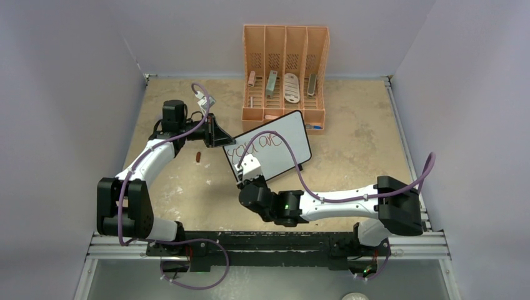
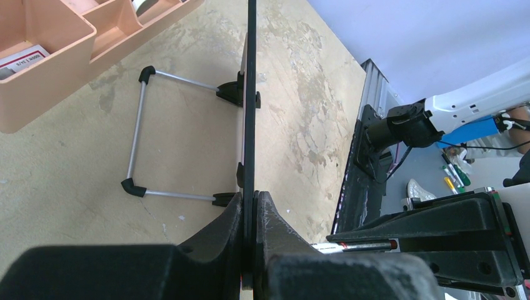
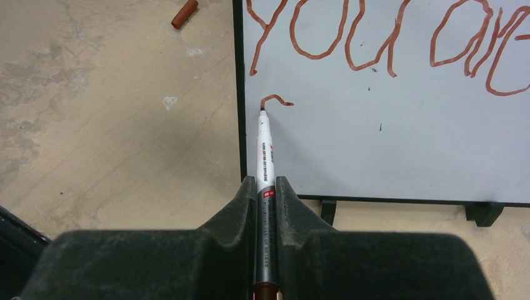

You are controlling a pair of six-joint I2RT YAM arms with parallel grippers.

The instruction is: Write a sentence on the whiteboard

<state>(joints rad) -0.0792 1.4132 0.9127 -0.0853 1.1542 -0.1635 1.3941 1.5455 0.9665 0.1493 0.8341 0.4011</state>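
The whiteboard [image 1: 279, 150] stands tilted mid-table on its small black feet. Red-brown letters of the sentence [image 3: 375, 37] read "you are" along its top line, and a short curved stroke [image 3: 276, 99] starts a second line below. My right gripper [image 3: 265, 181] is shut on a grey-and-white marker [image 3: 264, 150], whose tip touches the board at the left end of that stroke. My left gripper [image 2: 252, 197] is shut on the whiteboard's black top edge, seen edge-on. From above, the left gripper [image 1: 219, 134] is at the board's left side and the right gripper [image 1: 247, 172] at its lower left corner.
An orange organizer [image 1: 285, 69] with several items stands right behind the board. The marker's red-brown cap [image 1: 198, 157] lies on the table left of the board. The board's wire stand [image 2: 140, 131] rests on the table behind it.
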